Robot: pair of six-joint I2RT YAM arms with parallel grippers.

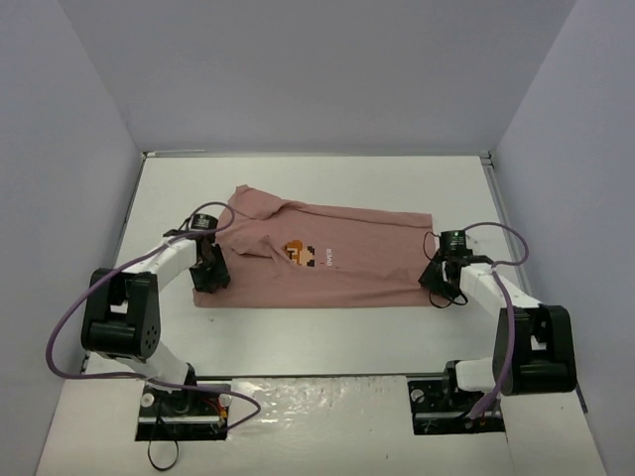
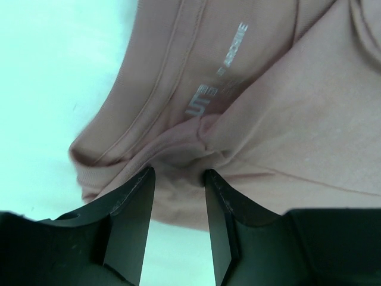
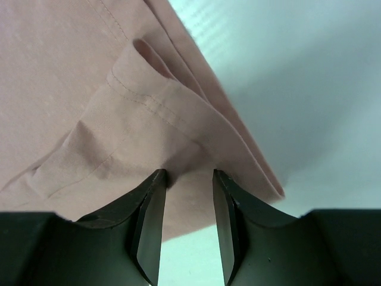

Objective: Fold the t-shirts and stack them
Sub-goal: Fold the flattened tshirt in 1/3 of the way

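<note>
Flat white table boxed by plain grey walls on three sides; two purple cables loop off the arms. Nothing lies on the cloth. One dusty salmon-pink cotton short-sleeved t-shirt lies mid-table, part folded, long side running left to right, small orange-black-white pixel graphic facing up. Left gripper sits at the shirt's left end by the collar, fingers drawn close, pinching a puckered bunch of fabric. Right gripper sits at the shirt's right end by a hemmed edge, fingers drawn close, pinching layered cloth there. Count: one shirt, two grippers
</note>
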